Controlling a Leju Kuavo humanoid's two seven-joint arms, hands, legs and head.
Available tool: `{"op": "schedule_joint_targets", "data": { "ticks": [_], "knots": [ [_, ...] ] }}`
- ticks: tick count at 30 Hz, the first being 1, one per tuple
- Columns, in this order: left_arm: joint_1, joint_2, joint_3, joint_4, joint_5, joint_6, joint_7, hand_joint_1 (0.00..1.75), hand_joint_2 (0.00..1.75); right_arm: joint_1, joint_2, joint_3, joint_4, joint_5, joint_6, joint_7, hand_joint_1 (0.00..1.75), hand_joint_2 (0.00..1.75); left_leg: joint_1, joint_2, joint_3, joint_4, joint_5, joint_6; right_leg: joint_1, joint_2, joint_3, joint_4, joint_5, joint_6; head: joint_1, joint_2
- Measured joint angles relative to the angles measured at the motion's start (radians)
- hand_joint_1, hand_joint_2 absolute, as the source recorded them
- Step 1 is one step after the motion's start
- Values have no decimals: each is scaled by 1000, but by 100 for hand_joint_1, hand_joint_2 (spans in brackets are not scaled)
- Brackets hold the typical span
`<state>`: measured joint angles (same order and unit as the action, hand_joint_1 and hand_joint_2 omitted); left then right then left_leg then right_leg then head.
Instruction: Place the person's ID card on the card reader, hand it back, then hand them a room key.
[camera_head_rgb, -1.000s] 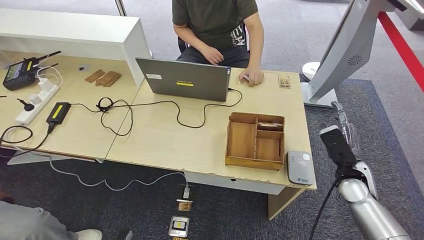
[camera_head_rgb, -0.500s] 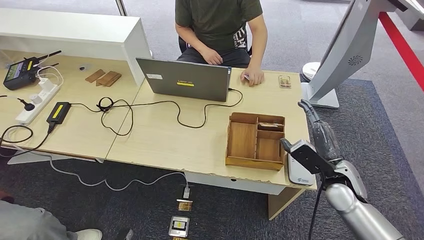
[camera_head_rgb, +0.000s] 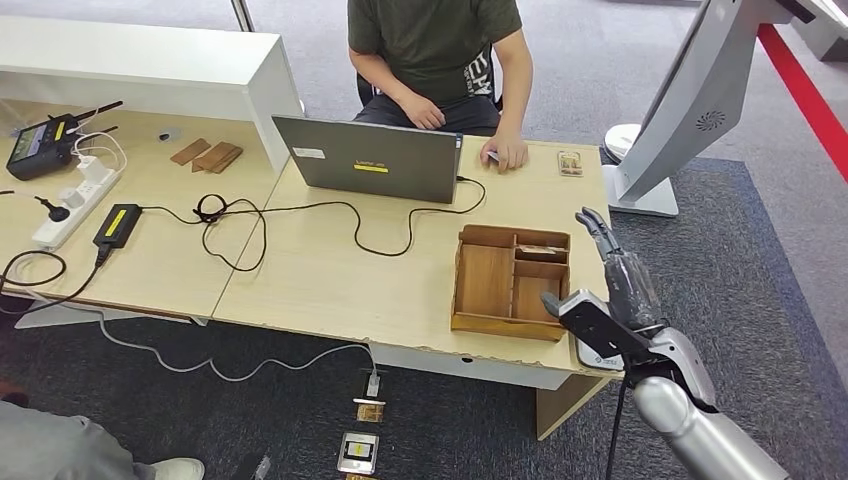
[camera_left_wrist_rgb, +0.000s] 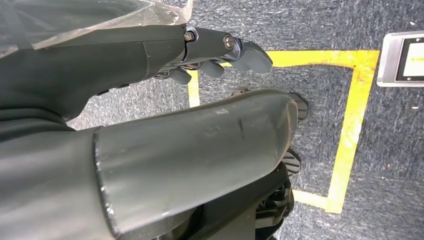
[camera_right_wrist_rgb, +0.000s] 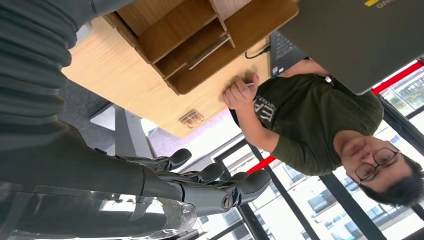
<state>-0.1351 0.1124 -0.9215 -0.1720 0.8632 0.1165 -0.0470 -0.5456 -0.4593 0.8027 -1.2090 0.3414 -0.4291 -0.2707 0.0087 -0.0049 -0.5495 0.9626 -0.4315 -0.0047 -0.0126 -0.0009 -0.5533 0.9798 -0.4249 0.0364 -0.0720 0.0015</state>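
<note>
Your right hand (camera_head_rgb: 612, 262) is empty, fingers extended and slightly apart, raised over the counter's (camera_head_rgb: 330, 270) near right corner with the card reader (camera_head_rgb: 596, 349) directly beneath its wrist. The ID card (camera_head_rgb: 491, 156), too small to give an axis, lies well ahead and to the hand's left under the person's hand (camera_head_rgb: 507, 153), past the wooden tray (camera_head_rgb: 510, 283). Your left hand (camera_left_wrist_rgb: 220, 50) hangs empty, fingers loosely curled toward the floor; the right is nearer.

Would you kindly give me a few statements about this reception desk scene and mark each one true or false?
1. The right hand holds a card. False: it holds nothing, its fingers apart.
2. The wooden tray sits beside the card reader. True.
3. The laptop lies closed flat. False: it stands open, its lid toward the robot.
4. The person's hand rests on the desk near the laptop. True.
5. The left hand hangs over carpet marked with yellow tape. True.
</note>
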Motion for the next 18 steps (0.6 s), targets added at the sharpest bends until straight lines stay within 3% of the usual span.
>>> {"op": "schedule_joint_targets", "data": {
  "ticks": [10, 18],
  "knots": [
    [-3, -1, -1, 0, 12, 13, 2, 0, 0, -52, 73, 34, 154, -15, 1, -75, 0, 175, 0, 0, 0, 0, 0, 0, 0, 0, 0, 1, 0, 0, 0, 0],
    [-5, -1, -1, 0, 23, 15, 9, 0, 0, -131, 132, 56, 252, 11, 77, -22, 0, 175, 0, 0, 0, 0, 1, 0, 0, 0, 0, 1, 0, 0, 0, 0]
  ]
}}
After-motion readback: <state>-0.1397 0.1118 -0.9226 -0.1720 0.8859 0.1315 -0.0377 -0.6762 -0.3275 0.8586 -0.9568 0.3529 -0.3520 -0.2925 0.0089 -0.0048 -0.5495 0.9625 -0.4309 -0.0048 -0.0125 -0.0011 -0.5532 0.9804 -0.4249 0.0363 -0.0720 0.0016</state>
